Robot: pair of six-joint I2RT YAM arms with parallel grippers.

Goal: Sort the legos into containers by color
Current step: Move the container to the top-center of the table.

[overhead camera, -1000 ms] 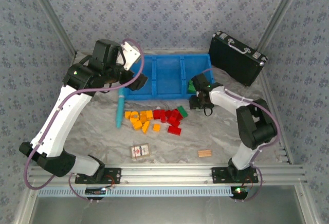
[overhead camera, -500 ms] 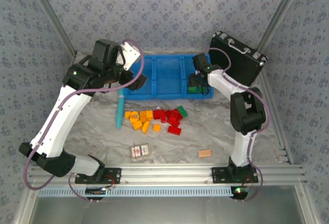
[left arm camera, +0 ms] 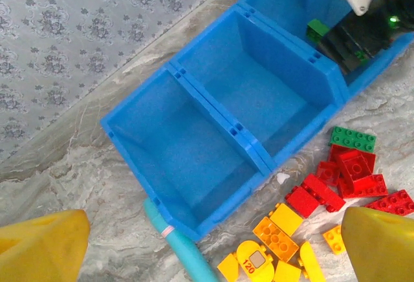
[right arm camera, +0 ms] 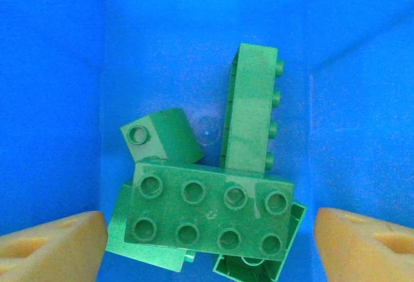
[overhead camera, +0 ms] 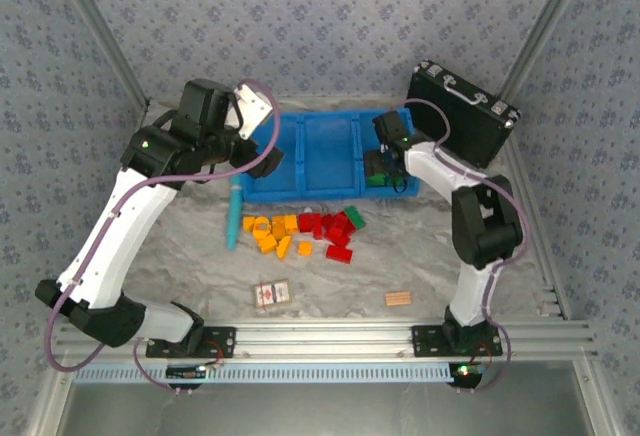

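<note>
Right tool [right arm camera: 208, 222] spread above green legos [right arm camera: 249, 114] in tray [right arm camera: 52, 101]. They look light, stiff, slick; pinch across flat sides.

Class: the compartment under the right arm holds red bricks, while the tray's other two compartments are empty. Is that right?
Not quite: those bricks are green, as the right wrist view shows. The tray's other two compartments are indeed empty.

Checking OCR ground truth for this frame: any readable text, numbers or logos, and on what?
"120": red digits on the rounded yellow lego, in the left wrist view.
The small box near the table's front edge has red-and-white print that is too small to read.
No other text is legible.
</note>
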